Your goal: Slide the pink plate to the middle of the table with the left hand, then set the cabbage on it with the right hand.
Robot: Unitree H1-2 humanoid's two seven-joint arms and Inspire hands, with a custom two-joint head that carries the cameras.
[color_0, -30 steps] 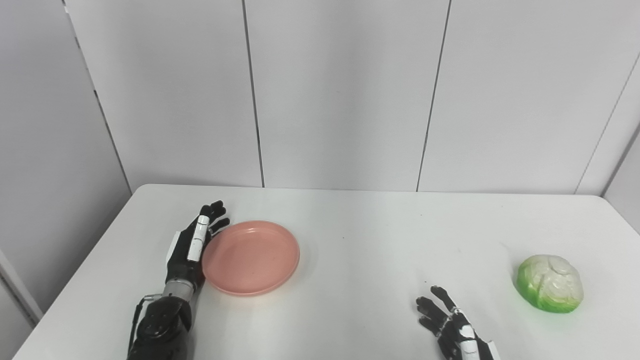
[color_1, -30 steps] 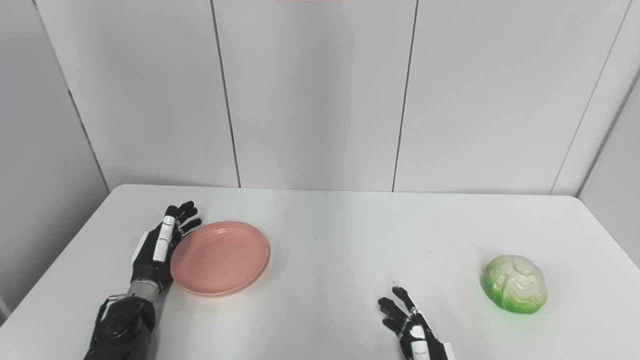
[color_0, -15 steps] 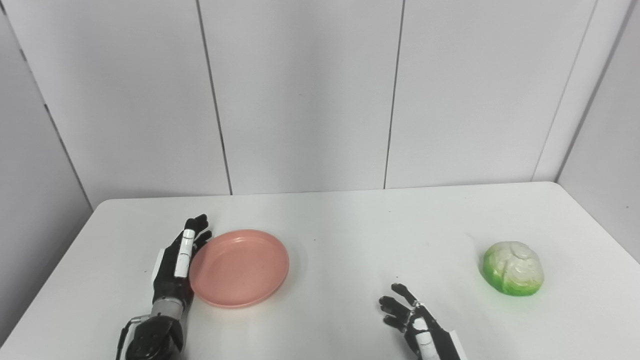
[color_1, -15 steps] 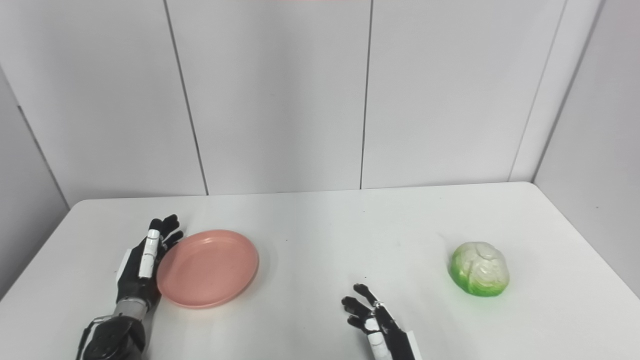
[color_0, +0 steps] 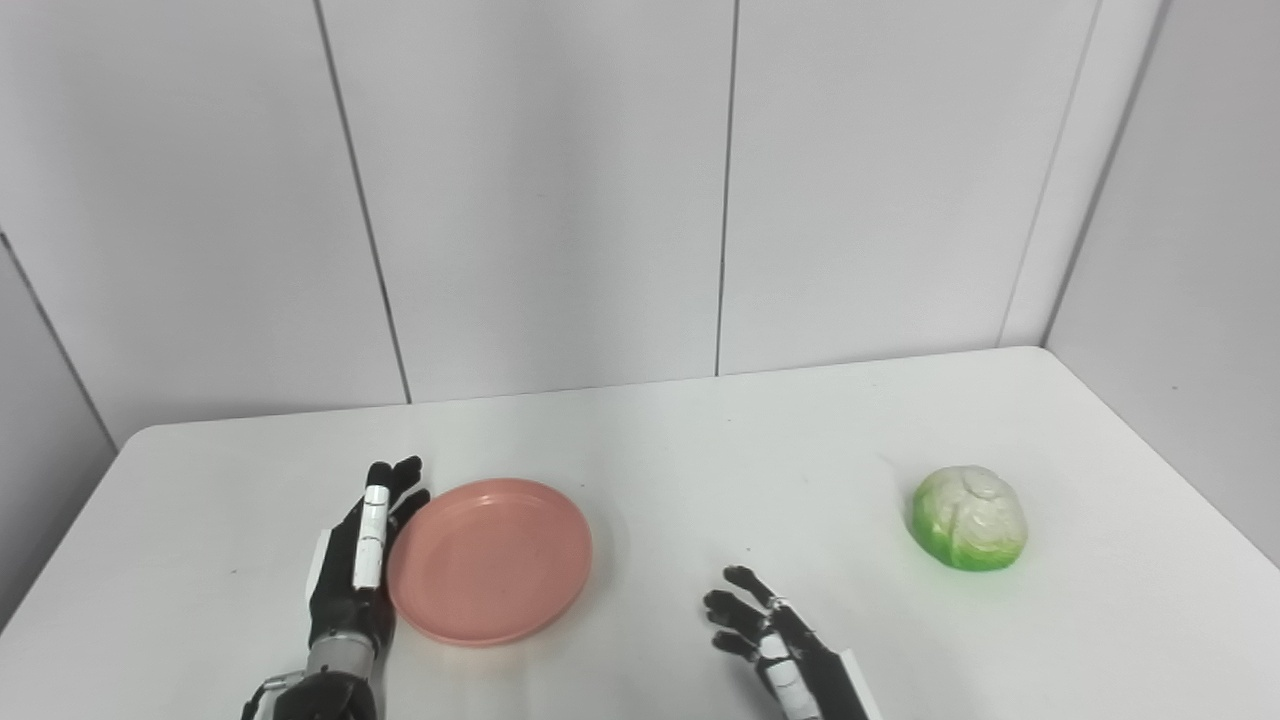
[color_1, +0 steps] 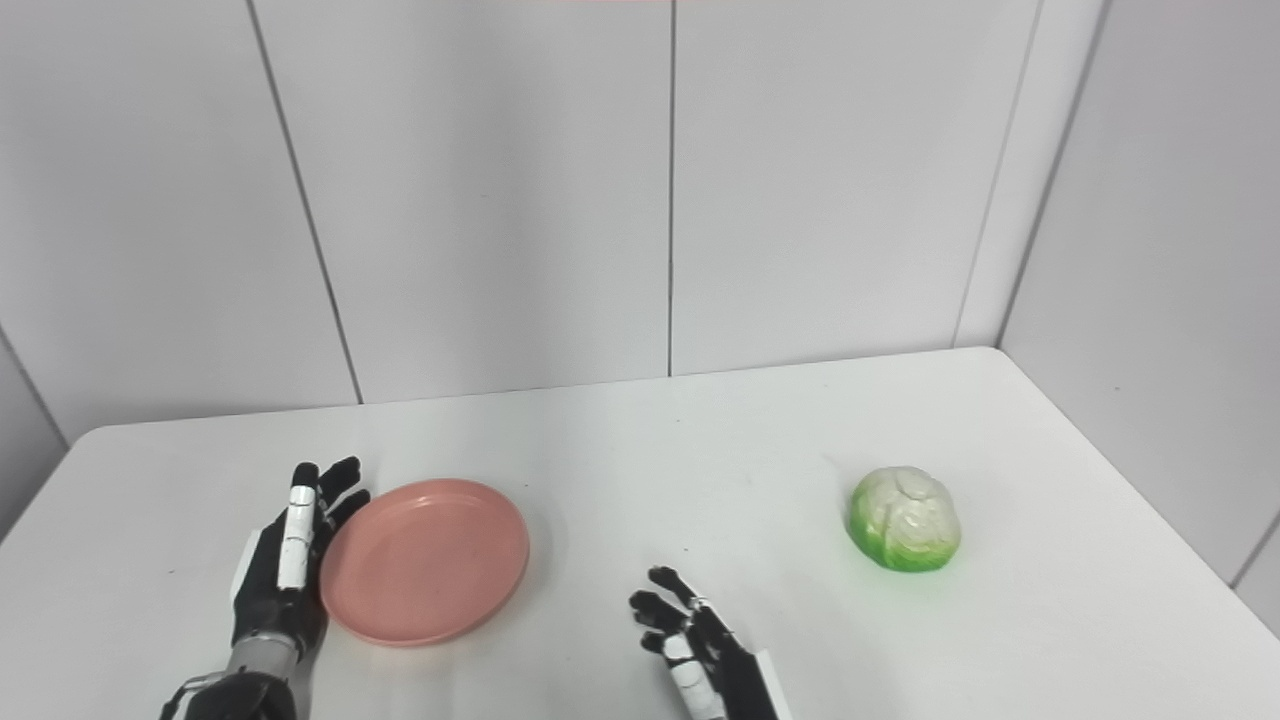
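Note:
The pink plate (color_0: 490,558) lies flat on the white table (color_0: 700,470), left of the middle. My left hand (color_0: 358,556) stands on edge with straight fingers, its palm against the plate's left rim; it is open and holds nothing. The green and white cabbage (color_0: 968,517) sits on the table at the right. My right hand (color_0: 775,640) is open with fingers spread, near the front edge, well left of the cabbage and apart from it. The same scene shows in the right eye view: the plate (color_1: 425,559), the cabbage (color_1: 905,519), the left hand (color_1: 285,567), the right hand (color_1: 690,645).
Grey wall panels (color_0: 560,190) stand behind the table and a side wall (color_0: 1190,230) runs along its right edge. The table's left edge lies well to the left of my left hand.
The camera has turned to the right, so the whole picture has shifted left. The plate with my left hand against it seems to have slid a little right relative to the table's left edge.

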